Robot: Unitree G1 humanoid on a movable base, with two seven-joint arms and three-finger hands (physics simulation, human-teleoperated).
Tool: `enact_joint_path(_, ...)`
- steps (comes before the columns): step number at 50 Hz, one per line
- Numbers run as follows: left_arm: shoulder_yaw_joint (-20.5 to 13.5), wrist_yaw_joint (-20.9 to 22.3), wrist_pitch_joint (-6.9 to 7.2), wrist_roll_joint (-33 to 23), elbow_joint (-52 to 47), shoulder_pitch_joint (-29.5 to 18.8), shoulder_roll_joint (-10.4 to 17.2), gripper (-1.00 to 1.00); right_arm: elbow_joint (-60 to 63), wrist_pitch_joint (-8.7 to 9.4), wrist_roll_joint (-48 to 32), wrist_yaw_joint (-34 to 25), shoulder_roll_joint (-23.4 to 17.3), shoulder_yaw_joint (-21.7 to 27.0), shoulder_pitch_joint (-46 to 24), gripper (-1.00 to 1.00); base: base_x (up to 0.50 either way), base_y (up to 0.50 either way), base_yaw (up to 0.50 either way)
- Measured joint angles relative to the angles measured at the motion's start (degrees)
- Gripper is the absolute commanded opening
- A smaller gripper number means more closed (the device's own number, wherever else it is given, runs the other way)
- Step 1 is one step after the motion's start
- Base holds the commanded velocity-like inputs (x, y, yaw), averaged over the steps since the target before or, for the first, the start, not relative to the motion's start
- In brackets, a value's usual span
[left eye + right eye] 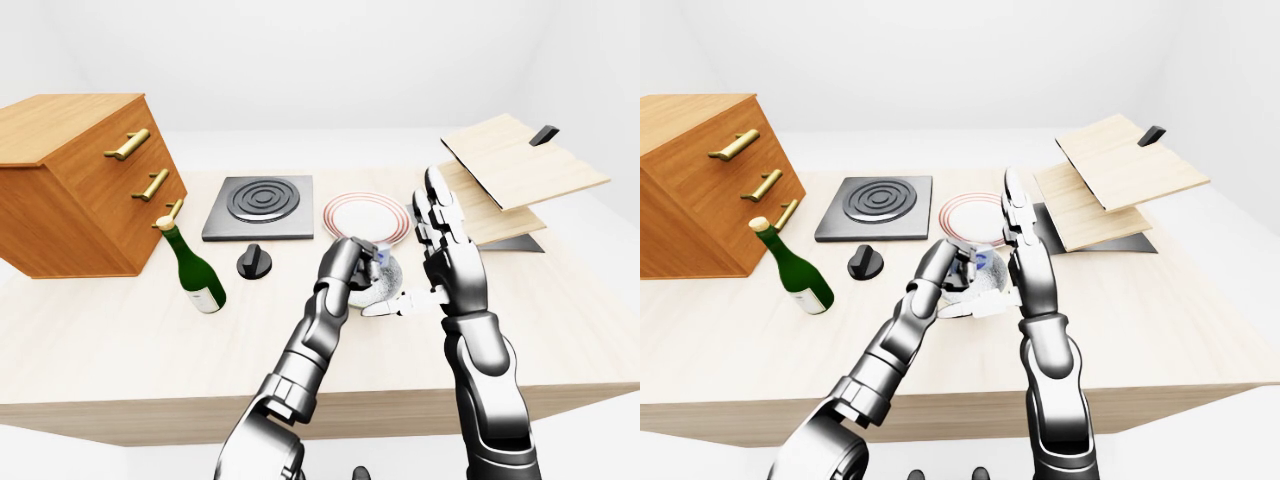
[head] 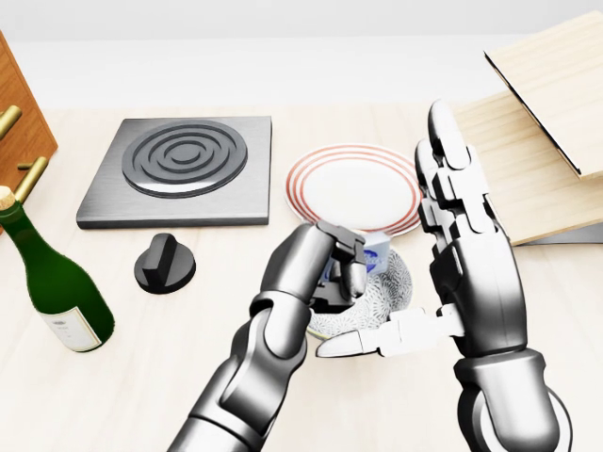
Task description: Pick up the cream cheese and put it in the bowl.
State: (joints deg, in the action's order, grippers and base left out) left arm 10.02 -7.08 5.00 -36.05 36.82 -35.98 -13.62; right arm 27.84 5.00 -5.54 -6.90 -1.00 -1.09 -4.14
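We have our left hand (image 2: 330, 268) closed round the cream cheese (image 2: 375, 252), a small blue-and-white box held just over the bowl (image 2: 396, 287), its corner poking out past the fingers. Our right hand (image 2: 466, 264) stands open and flat beside the bowl, holding nothing. The box looks light and stiff with smooth faces, so we judge it could slip; gripping across its 2 broad faces seems safest. On the bench (image 2: 236, 377) we count 1 bowl, 1 plate (image 2: 353, 184), 1 bottle (image 2: 52, 282), 1 burner (image 2: 179, 169) and 1 knob (image 2: 165, 264).
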Motion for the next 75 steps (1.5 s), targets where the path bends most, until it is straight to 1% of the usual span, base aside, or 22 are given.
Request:
enact_joint_path(20, -0.5, -1.3, 0.0, 0.1, 2.5, -0.6, 0.5, -1.0, -0.3, 0.0, -0.1, 0.0, 0.1, -0.1, 0.1, 1.0, 0.0, 0.0, 0.0)
enact_joint_path(21, -0.4, -1.3, 0.0, 0.0, 2.4, -0.5, 0.5, -0.93, -0.4, 0.0, -0.1, 0.0, 0.1, -0.1, 0.2, 1.0, 0.0, 0.0, 0.0)
enact_joint_path(22, -0.4, -1.2, 0.0, -0.1, 2.2, -0.4, 0.5, -0.93, -0.4, 0.0, -0.1, 0.0, 0.1, -0.2, 0.2, 1.0, 0.0, 0.0, 0.0)
enact_joint_path(23, -0.4, -1.2, 0.0, -0.2, 2.0, -0.3, 0.4, 0.98, -0.4, 0.0, -0.1, 0.0, 0.1, -0.2, 0.2, 1.0, 0.0, 0.0, 0.0)
enact_joint_path(24, -0.3, -1.2, 0.0, -0.6, 1.7, -0.3, 0.4, 1.0, -0.5, 0.0, -0.1, 0.0, 0.1, -0.2, 0.2, 1.0, 0.0, 0.0, 0.0)
enact_joint_path(30, -0.1, -1.1, 0.0, -2.5, -0.4, 0.1, 0.4, 1.0, -0.8, 0.0, -0.1, 0.0, 0.1, -0.2, 0.2, 1.0, 0.0, 0.0, 0.0)
enact_joint_path(35, -0.2, -1.0, 0.0, -2.9, -3.2, 0.2, 0.5, 1.0, -1.3, 0.0, -0.2, 0.0, 0.1, -0.3, 0.2, 1.0, 0.0, 0.0, 0.0)
enact_joint_path(48, -0.2, 0.6, 0.0, -3.6, -17.3, 0.2, 1.2, 1.0, -2.5, 0.0, -0.7, 0.1, 0.4, -1.0, 0.4, 1.0, 0.0, 0.0, 0.0)
enact_joint_path(55, 0.1, 2.4, 0.0, -3.9, -24.2, 1.5, 1.6, 1.0, -2.2, 0.0, -0.9, 0.0, 0.4, -1.1, 0.5, 1.0, 0.0, 0.0, 0.0)
enact_joint_path(64, -0.8, 6.0, 0.0, -3.1, -34.7, 4.6, 4.1, 1.0, 2.3, 0.0, -1.9, -0.3, 0.3, -1.5, -0.6, 1.0, 0.0, 0.0, 0.0)
enact_joint_path(71, -2.2, 9.9, 0.0, -3.0, -44.7, 6.2, 7.0, 1.0, 7.6, 0.0, -3.4, -1.1, -0.3, -1.2, -4.1, 1.0, 0.0, 0.0, 0.0)
enact_joint_path(75, -2.6, 12.5, 0.0, -4.0, -50.7, 7.1, 8.5, 1.0, 10.6, 0.0, -4.4, -1.8, -1.0, -0.8, -7.0, 1.0, 0.0, 0.0, 0.0)
